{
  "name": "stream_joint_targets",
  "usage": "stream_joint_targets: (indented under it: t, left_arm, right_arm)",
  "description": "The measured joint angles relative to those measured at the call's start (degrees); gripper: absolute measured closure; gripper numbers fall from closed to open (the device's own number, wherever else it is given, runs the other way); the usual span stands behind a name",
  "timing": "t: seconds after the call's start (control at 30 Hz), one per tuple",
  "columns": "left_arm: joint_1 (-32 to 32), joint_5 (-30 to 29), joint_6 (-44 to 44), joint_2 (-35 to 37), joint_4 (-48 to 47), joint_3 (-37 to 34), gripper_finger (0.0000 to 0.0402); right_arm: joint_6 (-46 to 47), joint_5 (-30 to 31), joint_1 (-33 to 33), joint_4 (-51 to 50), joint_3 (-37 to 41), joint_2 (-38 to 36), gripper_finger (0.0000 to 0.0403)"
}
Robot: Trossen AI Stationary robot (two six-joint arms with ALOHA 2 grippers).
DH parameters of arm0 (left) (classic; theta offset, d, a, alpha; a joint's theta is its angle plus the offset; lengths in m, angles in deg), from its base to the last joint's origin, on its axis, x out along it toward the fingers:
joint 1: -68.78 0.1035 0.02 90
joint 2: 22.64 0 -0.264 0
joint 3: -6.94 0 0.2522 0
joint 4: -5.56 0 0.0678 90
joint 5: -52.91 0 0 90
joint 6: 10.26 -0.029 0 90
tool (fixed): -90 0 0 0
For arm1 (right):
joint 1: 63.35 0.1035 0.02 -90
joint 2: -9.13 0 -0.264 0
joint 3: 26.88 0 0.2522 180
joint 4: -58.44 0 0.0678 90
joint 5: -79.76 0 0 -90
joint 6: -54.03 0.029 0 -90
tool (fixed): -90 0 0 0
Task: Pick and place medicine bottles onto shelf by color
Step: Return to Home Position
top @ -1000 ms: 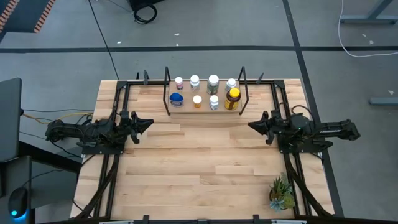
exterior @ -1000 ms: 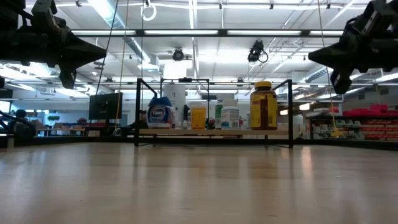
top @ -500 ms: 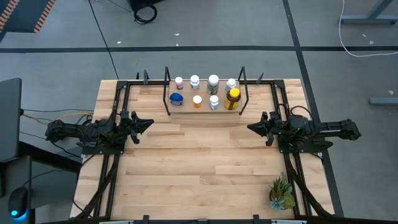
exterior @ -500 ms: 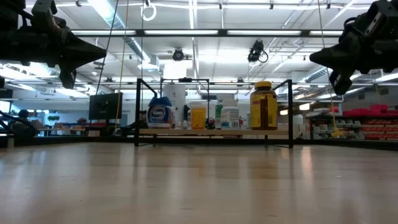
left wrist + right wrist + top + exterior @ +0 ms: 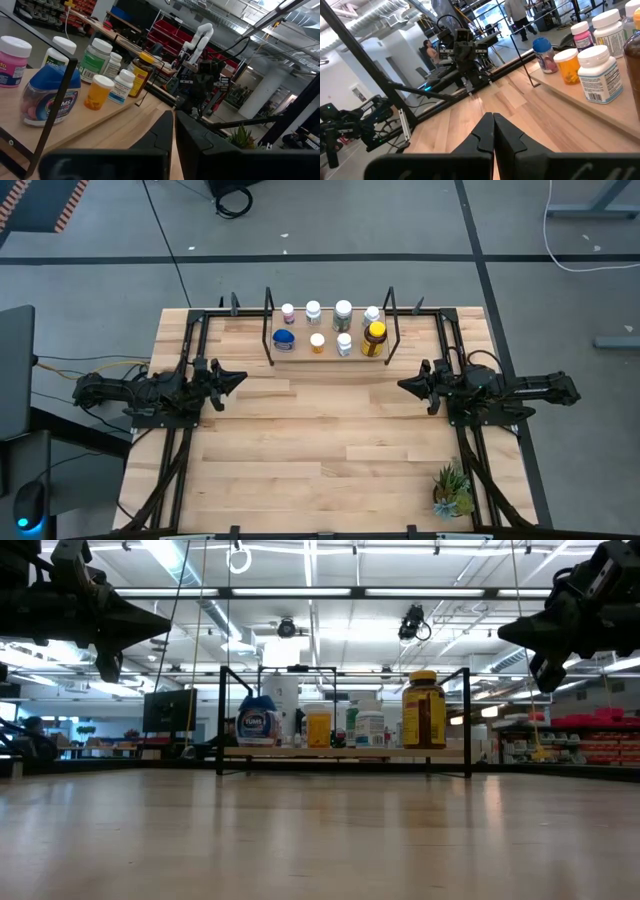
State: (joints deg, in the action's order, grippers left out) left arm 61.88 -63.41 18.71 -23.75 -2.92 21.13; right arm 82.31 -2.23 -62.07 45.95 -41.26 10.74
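Medicine bottles (image 5: pixel 344 330) stand on shelf (image 5: pixel 300 354), far-center on table (image 5: pixel 320 440). L gripper (image 5: pixel 240 377) hangs over left side, R gripper (image 5: pixel 404 384) over right; both arms level, tips pointing inward, fingers together. Potted plant (image 5: pixel 452 488) sits at near-right corner, well apart.

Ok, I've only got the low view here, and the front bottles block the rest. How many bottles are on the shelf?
Observer: Eight, in two rows of four on the shelf. A pink bottle stands behind the blue-lidded bottle.
Operator: Any bottle off it?
Observer: None in the high view. The only other thing on the table is a potted plant, in the corner on the right arm's side, far from the shelf.
Operator: Jaws holding anything?
Observer: No. The wrist views show the left jaws and right jaws shut and empty.
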Motion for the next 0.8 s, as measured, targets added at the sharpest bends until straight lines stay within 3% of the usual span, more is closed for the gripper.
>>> stream_joint_targets:
  t: [0.8]
  left_arm:
    - [0.0, 0.0, 0.0, 0.0, 0.0, 0.0, 0.0375]
  right_arm:
    - [0.01, 0.02, 0.0, -0.02, 0.0, 0.0, 0.0398]
